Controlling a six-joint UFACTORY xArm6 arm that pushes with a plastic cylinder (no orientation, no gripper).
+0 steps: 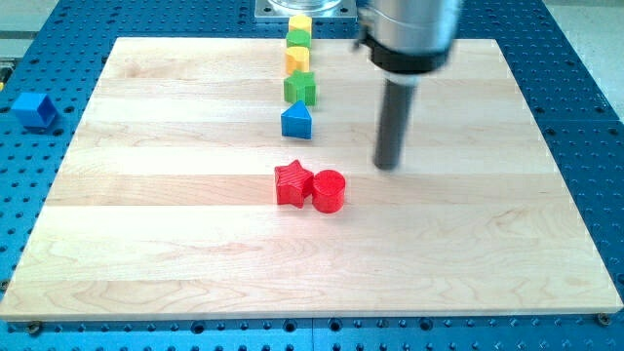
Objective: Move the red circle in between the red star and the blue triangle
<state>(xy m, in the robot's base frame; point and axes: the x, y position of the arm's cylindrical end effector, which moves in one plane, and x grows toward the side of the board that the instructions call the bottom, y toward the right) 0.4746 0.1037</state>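
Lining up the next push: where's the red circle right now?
The red circle sits near the board's middle, touching the red star on its right side, below the blue triangle. My tip is up and to its right, apart.

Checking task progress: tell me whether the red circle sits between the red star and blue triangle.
No: the red circle touches the red star's right side, below the blue triangle.

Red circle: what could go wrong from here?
The red circle touches the red star, so a push toward the view's left would likely shove both. My tip is up and to the view's right, on the wrong side. The gap to the blue triangle is narrow, so overshoot could hit it.
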